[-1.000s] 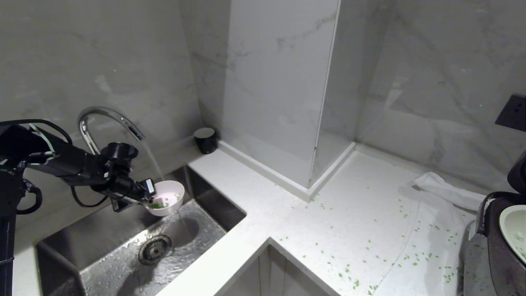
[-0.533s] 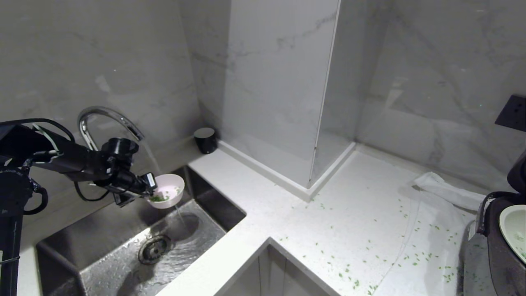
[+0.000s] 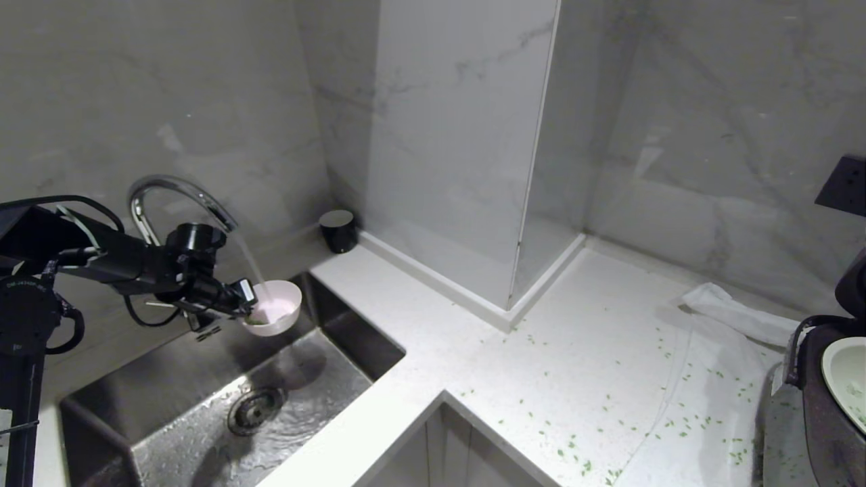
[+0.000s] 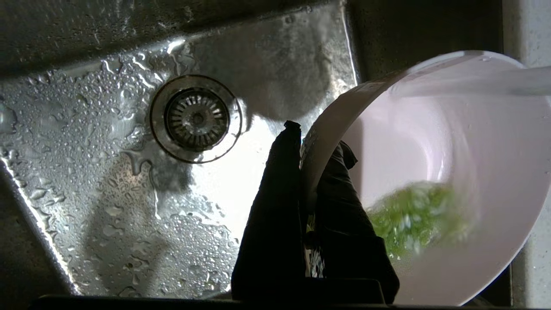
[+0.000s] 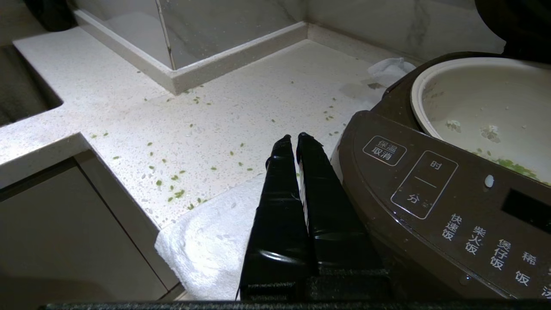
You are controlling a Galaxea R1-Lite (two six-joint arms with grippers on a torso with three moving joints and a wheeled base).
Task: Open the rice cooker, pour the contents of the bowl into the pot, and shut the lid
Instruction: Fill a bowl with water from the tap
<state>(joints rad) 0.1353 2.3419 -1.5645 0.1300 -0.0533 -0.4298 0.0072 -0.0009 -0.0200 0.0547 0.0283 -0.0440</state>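
Bowl [image 3: 275, 308] risen under tap, rim clamped in left pincer [image 3: 247, 308].

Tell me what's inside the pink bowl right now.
The pink bowl holds chopped green bits pooled at its low side, with faucet water streaming in. The water's depth can't be judged.

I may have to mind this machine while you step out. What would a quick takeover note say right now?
Left gripper: shut on the bowl rim, holding it over the sink under the running tap.
Right gripper: shut, empty, beside the rice cooker.
Done: lid is up; the pot is exposed.
Left: carry the bowl over, pour the green bits into the pot, close the lid.
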